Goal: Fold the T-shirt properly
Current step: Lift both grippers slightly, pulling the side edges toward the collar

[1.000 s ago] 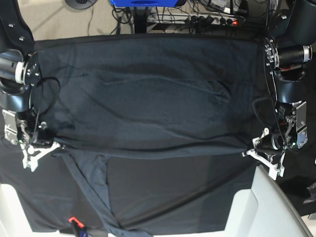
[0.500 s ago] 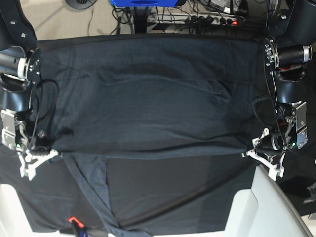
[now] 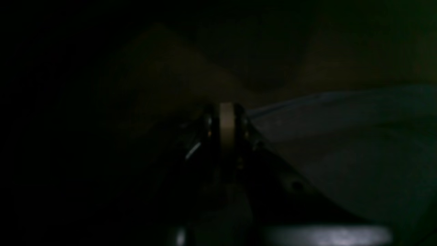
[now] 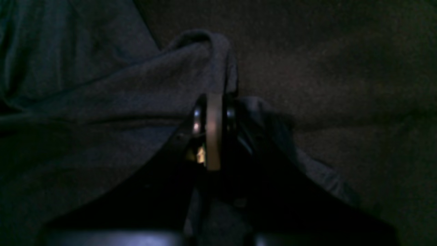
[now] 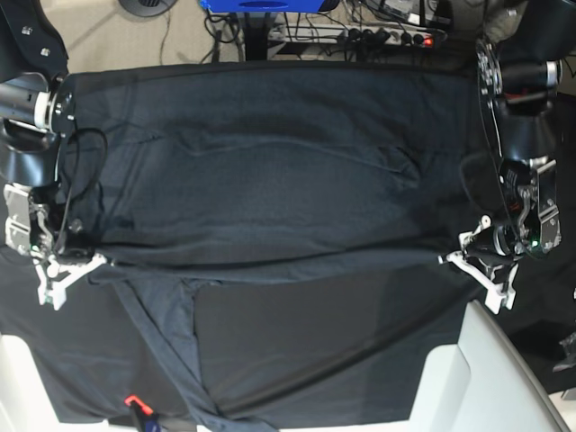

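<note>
- While the black tablecloth (image 5: pixel 297 342) covers the whole work surface, the T-shirt (image 5: pixel 270 180) lies spread across its upper half in the base view, running from about 9 o'clock to 3 o'clock, with its near edge drawn into a nearly straight line between the two grippers.
- A narrow hanging part of the T-shirt trails from that edge down toward 7 o'clock, reaching the bottom of the base view.
- At 3 o'clock the left gripper (image 5: pixel 454 259) has its jaws clamped together on the shirt's corner; its wrist view is very dark, but the two fingers meet, with grey fabric (image 3: pixel 341 136) running off toward 3 o'clock.
- At 9 o'clock the right gripper (image 5: pixel 97 263) is likewise pinched tight on the opposite corner; in its wrist view the knit (image 4: pixel 102 102) bunches up and over the closed fingertips (image 4: pixel 213 112), with the tablecloth (image 4: pixel 341 68) filling the side toward 2 o'clock.
- White panels (image 5: pixel 486 369) show at 5 and 7 o'clock below the cloth.
- A power strip (image 5: pixel 396 36) with a red light lies on the floor at 1 o'clock.
- A small red-orange object (image 5: pixel 132 400) sits at 7 o'clock near the bottom edge.
</note>
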Tool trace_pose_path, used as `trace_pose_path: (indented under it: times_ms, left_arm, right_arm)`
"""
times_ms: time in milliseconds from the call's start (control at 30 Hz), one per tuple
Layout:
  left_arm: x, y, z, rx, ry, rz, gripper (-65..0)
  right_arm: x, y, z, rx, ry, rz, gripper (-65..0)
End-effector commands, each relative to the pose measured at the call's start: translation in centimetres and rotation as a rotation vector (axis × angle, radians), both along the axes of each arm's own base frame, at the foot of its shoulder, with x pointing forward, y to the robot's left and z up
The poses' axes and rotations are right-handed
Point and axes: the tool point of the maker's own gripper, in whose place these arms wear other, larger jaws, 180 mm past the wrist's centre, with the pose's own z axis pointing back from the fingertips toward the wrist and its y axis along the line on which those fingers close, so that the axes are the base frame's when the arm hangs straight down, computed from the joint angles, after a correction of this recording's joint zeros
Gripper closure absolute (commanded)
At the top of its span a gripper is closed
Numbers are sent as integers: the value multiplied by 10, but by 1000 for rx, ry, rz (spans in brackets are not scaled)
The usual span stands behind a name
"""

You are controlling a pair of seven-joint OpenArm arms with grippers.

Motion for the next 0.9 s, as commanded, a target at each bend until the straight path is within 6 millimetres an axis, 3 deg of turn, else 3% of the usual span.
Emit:
trace_pose_path:
  times_ms: [0, 433, 700, 800, 867]
  left_arm:
    - [14, 5, 25, 18, -70, -6, 0]
    - [-30, -7, 14, 74, -26, -78, 0]
    - [-41, 16, 14, 69, -27, -9, 0]
    - [-42, 16, 14, 71, -24, -8, 0]
    - [-42, 17, 13, 70, -22, -8, 0]
  right_arm:
    - [21, -12, 25, -26, -78, -5, -5]
    - [1, -21, 47, -104, -120, 24, -6]
    - [-22, -18, 30, -94, -12, 31, -8]
    - [-26, -5, 22, -66, 24, 41, -12]
    - [-29, -2, 20, -59, 46, 45, -59]
